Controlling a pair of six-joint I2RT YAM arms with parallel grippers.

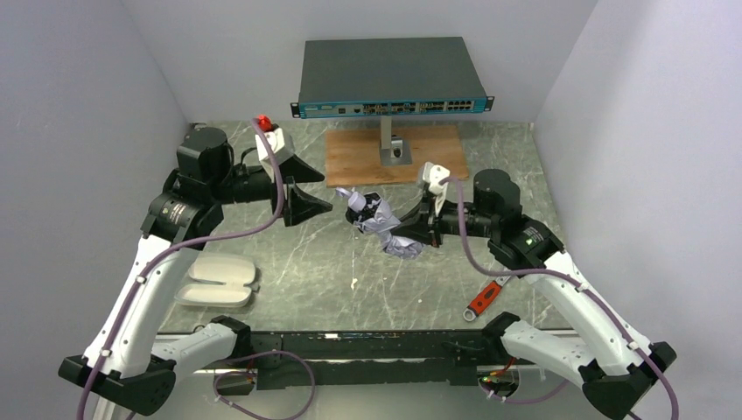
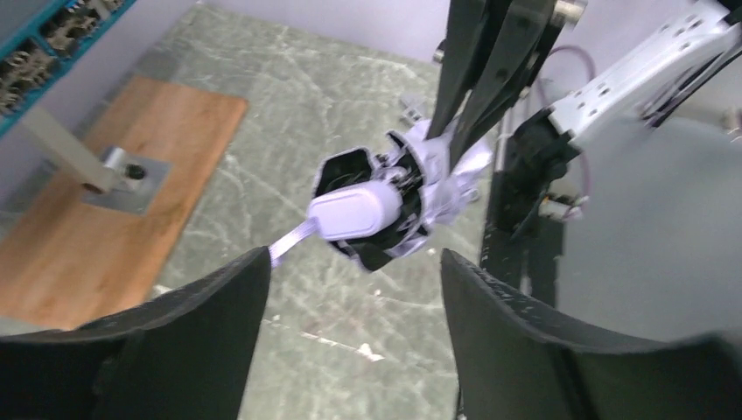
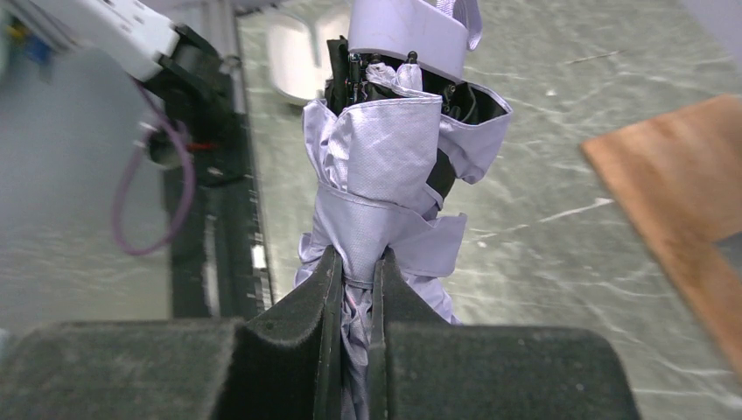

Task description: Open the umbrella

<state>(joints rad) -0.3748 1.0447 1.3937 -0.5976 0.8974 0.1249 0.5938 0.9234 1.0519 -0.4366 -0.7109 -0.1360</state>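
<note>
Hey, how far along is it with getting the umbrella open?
Done: the right gripper is clamped on the umbrella at its folded fabric, with the handle pointing toward the other arm. In hand: the left gripper is open and lined up on that handle, but not touching it. Left: gripping the handle, pulling the shaft out and spreading the canopy, which is bundled shut.

The umbrella point(image 1: 378, 214) is between the left pincer point(image 1: 325, 192) and right pincer point(image 1: 418, 238), board point(image 1: 354, 162) behind it, case point(image 1: 217, 282) front-left.
</note>
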